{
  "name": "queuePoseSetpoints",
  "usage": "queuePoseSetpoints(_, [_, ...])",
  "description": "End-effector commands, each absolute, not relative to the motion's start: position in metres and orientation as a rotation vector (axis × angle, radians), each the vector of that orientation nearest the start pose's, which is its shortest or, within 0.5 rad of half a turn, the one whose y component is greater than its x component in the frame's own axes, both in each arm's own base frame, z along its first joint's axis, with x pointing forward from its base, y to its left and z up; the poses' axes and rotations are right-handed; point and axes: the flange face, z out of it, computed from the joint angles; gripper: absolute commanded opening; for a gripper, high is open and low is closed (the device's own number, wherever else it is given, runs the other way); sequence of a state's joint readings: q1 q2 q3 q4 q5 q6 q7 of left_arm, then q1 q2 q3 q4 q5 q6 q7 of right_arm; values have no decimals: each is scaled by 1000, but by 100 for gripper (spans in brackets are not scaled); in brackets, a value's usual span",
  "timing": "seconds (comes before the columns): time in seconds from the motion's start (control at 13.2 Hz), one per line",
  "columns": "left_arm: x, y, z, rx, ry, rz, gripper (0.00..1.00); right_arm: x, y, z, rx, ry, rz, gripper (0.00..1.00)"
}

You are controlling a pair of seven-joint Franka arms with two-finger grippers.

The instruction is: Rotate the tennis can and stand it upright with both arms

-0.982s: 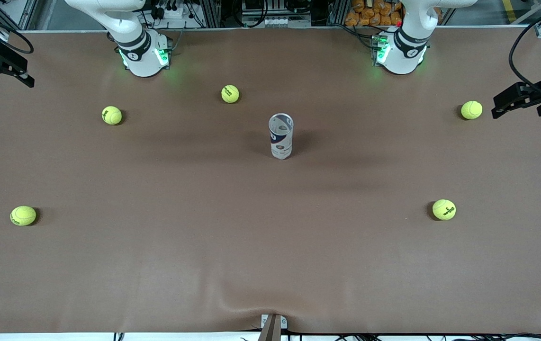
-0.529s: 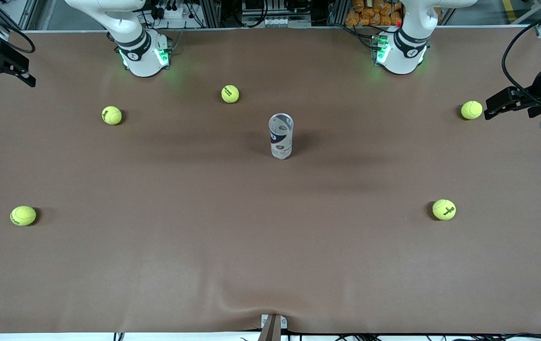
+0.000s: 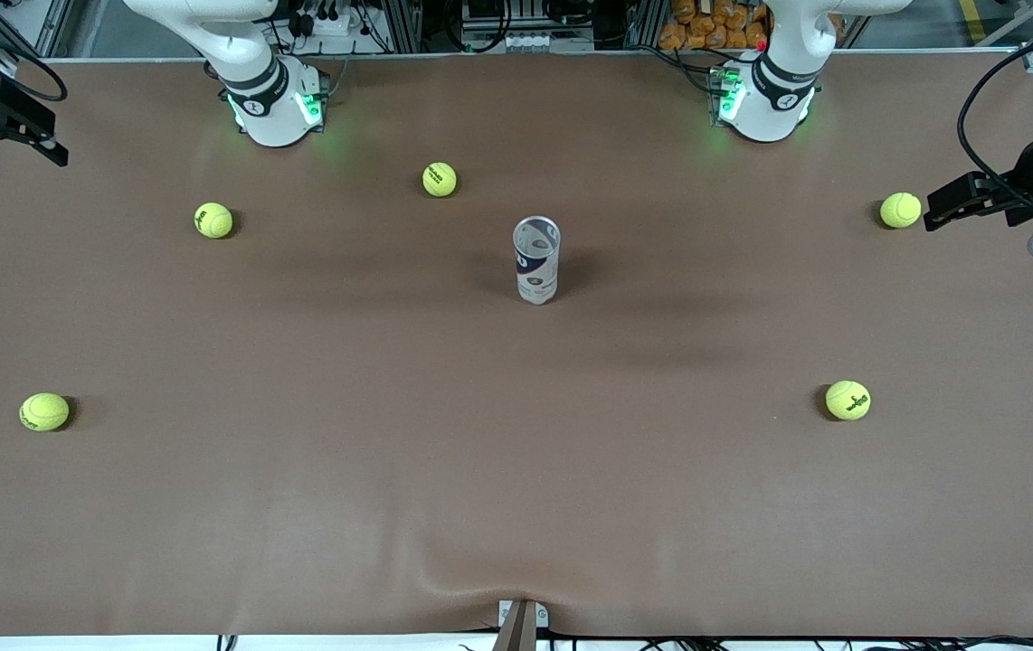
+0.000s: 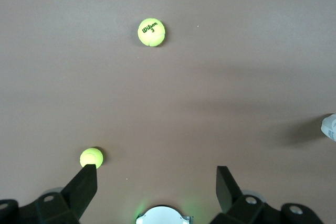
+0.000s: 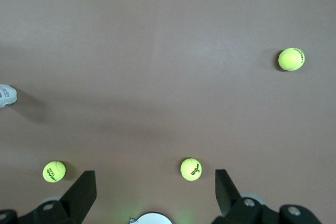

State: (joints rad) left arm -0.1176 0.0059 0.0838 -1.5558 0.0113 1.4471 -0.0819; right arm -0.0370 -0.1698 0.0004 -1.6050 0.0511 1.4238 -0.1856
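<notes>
Looking down, front view: I see the tennis can (image 3: 536, 259) standing upright mid-table, well apart from both claws.
Left gripper (image 3: 942, 208): raised over the left arm's end of the table, just beside a tennis ball (image 3: 900, 210).
Right gripper (image 3: 46, 145): raised over the right arm's end, holding nothing.
Left wrist view: my left claw's fingers (image 4: 84, 184) are spread wide and empty; the can's edge (image 4: 329, 127) shows far off.
Right wrist view: right claw's fingers (image 5: 83, 188) likewise spread wide, empty; the can (image 5: 7, 95) sits at the frame's edge.
</notes>
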Motion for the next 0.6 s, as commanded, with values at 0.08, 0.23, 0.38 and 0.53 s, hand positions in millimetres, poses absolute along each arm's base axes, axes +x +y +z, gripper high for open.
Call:
queuePoseSetpoints(0.08, [539, -16, 620, -3136, -91, 159, 100, 478, -14, 692, -3069, -251, -7, 100])
queuePoseSetpoints(0.23, [540, -16, 620, -3136, -91, 154, 100, 478, -14, 691, -3069, -251, -5, 100])
queuePoseSetpoints(0.38, [541, -16, 618, -3134, -84, 161, 100, 478, -13, 691, -3068, -253, -7, 100])
queuePoseSetpoints(0.53, [541, -16, 617, -3134, -72, 166, 100, 479, -13, 691, -3069, -251, -4, 100])
